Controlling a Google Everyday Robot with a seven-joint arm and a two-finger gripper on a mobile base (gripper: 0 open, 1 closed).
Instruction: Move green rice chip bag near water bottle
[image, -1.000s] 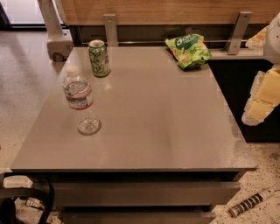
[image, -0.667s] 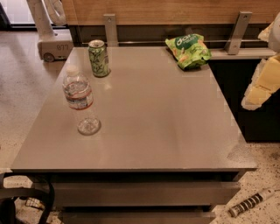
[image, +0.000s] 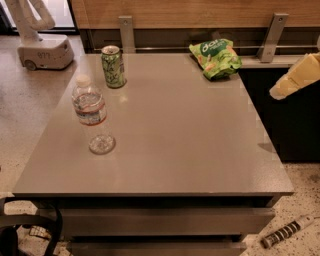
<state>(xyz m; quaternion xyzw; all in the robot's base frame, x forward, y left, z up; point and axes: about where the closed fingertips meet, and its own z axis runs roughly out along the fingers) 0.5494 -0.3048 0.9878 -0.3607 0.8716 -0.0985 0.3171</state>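
Observation:
The green rice chip bag (image: 216, 58) lies at the far right corner of the grey table (image: 175, 150), crinkled, with its dark oval logo facing up. The water bottle (image: 91, 115) stands upright near the table's left edge, clear with a white cap and a label band. My gripper (image: 295, 76) shows as a cream-coloured piece at the right edge of the camera view. It is off the table, to the right of the bag and apart from it, and holds nothing that shows.
A green soda can (image: 113, 66) stands at the far left of the table, behind the bottle. A white mobile robot base (image: 42, 50) stands on the floor at far left. Metal brackets (image: 126, 32) and a wooden wall back the table. A dark counter (image: 290, 125) is at the right.
The cream gripper at the right edge has drawn back toward the frame's edge. The bag, bottle and can have not moved on the table.

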